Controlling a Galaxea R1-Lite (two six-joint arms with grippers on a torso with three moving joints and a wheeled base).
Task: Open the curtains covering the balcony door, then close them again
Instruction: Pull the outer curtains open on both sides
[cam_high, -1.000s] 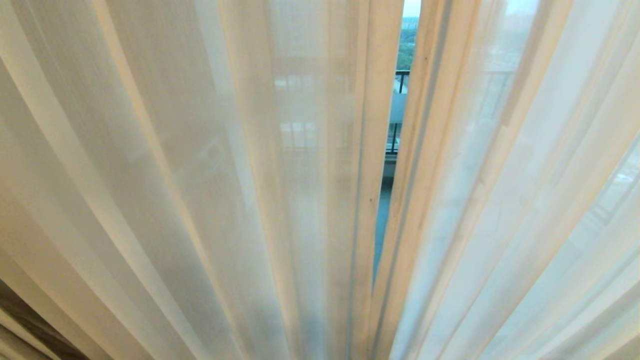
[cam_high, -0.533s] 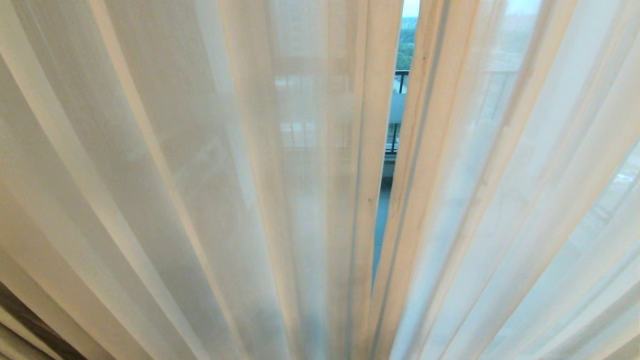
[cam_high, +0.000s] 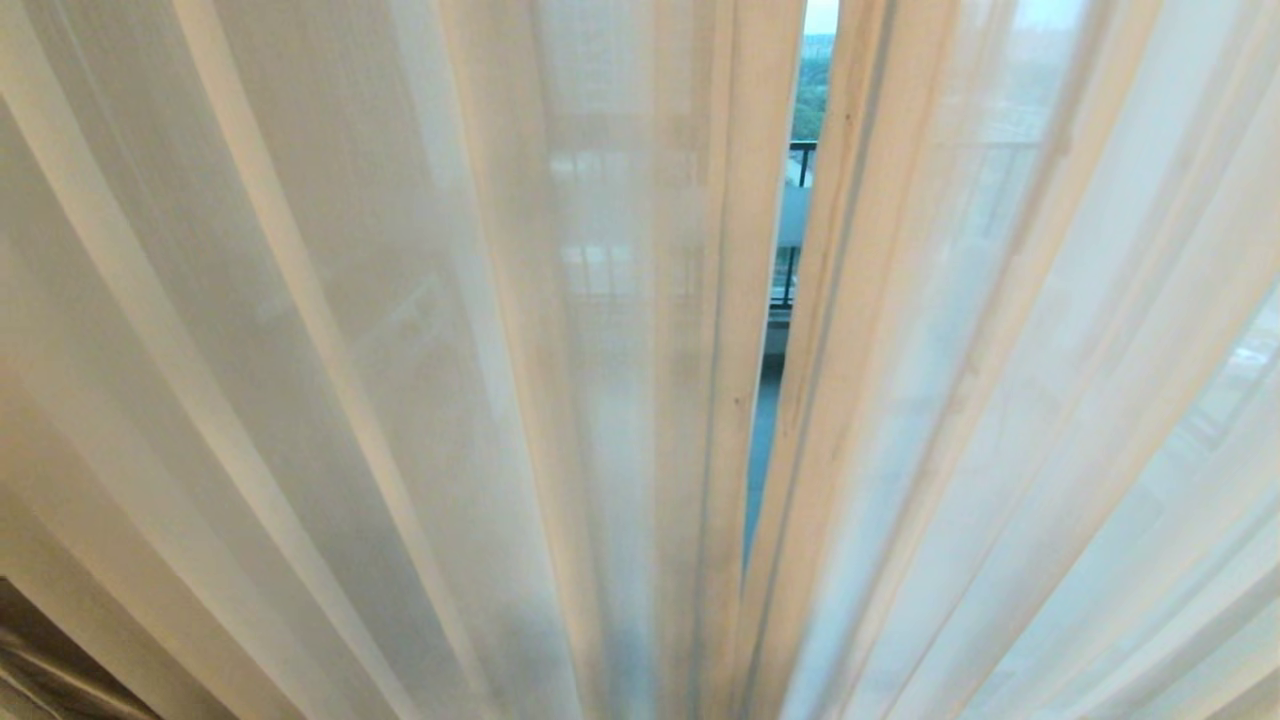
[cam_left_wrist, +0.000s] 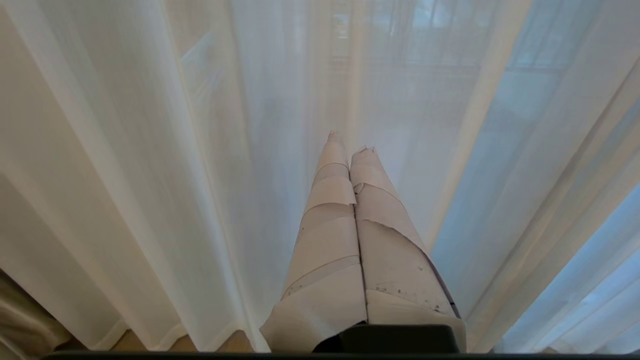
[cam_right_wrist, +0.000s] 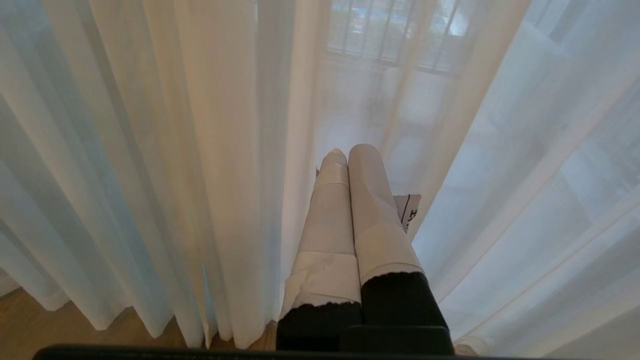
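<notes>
We face the curtains (cam_high: 400, 350) at close range: sheer white pleated drapes fill the head view from edge to edge, their folds fanning outward toward us. The two panels hang nearly drawn together, with only a narrow vertical gap (cam_high: 785, 300) between them, a little right of centre. Through that slit we see the balcony door (cam_high: 770, 420) glass, and beyond it a dark railing (cam_high: 803, 160) and green treetops under a pale sky. Dim shapes of buildings show through the thin fabric on either side. A darker, heavier strip of cloth (cam_high: 40, 650) shows at the lower left corner of the head view.

Neither of our arms appears in the head view. In the left wrist view, our left gripper (cam_left_wrist: 348, 142) points at the sheer fabric, its tape-wrapped fingers (cam_left_wrist: 330, 200) pressed flat together, jaws closed on nothing; we cannot tell whether the tips touch the cloth. In the right wrist view, our right gripper (cam_right_wrist: 350, 150) points likewise at the curtain beside a fold edge, its taped fingers (cam_right_wrist: 372, 200) also shut together and empty, with railing bars (cam_right_wrist: 390, 40) faint through the sheer. A strip of wooden floor (cam_right_wrist: 30, 320) shows below the hems.
</notes>
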